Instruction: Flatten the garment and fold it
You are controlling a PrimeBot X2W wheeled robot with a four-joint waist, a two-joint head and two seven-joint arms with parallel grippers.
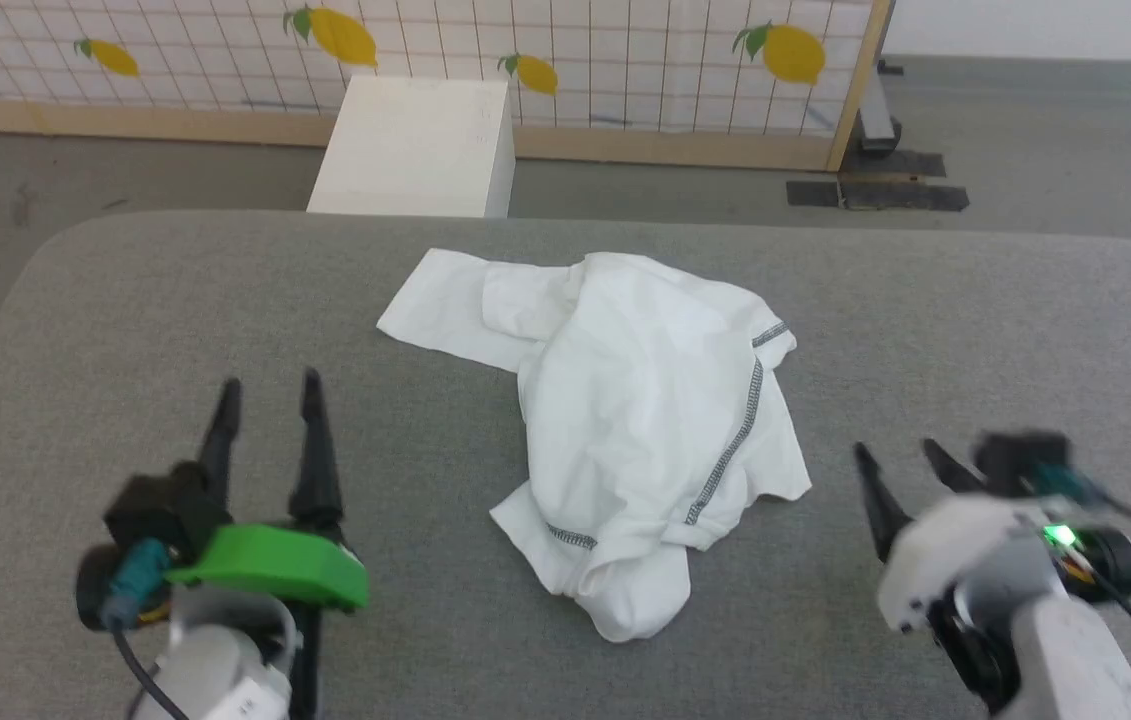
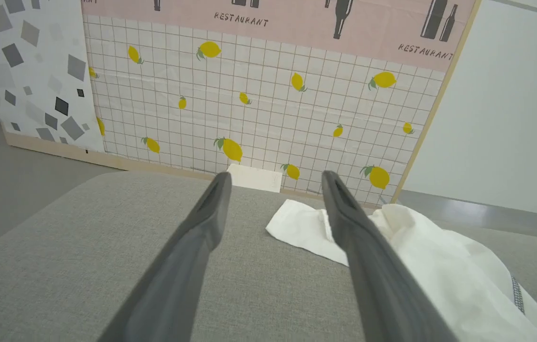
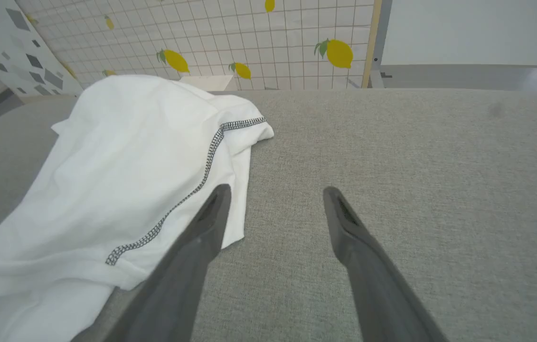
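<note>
risks. the shirt [image 1: 645, 400] lies as a crumpled heap on the grey bench [image 1: 125, 300], with its layers overlapping. if you close the jaws on the top of the heap, you will probably pinch several layers at once. a lift would then carry the whole bundle instead of opening it. aim for a single edge or a sleeve hem. the fabric looks thin and slack, so a shallow grip may slip out under a pull. if the two arms pull unevenly, the shirt may twist or slide toward the far edge. a white box [image 1: 415, 145] stands on the floor beyond that edge. pressing the fingertips hard into the soft bench cover could snag it.

jaw state. the left jaws stand wide and hold nothing, at the near left, apart from the shirt. the right jaws also stand wide and empty, at the near right, near the shirt's right hem.

shirt. it sits at the middle of the bench, between the two arms. it is white. one flatter flap reaches to the far left, the main body is bunched, and a rolled lump points toward the near edge. a dark stitched seam [image 1: 735, 440] runs down its right side. you cannot tell where the neck opening lies.
</note>
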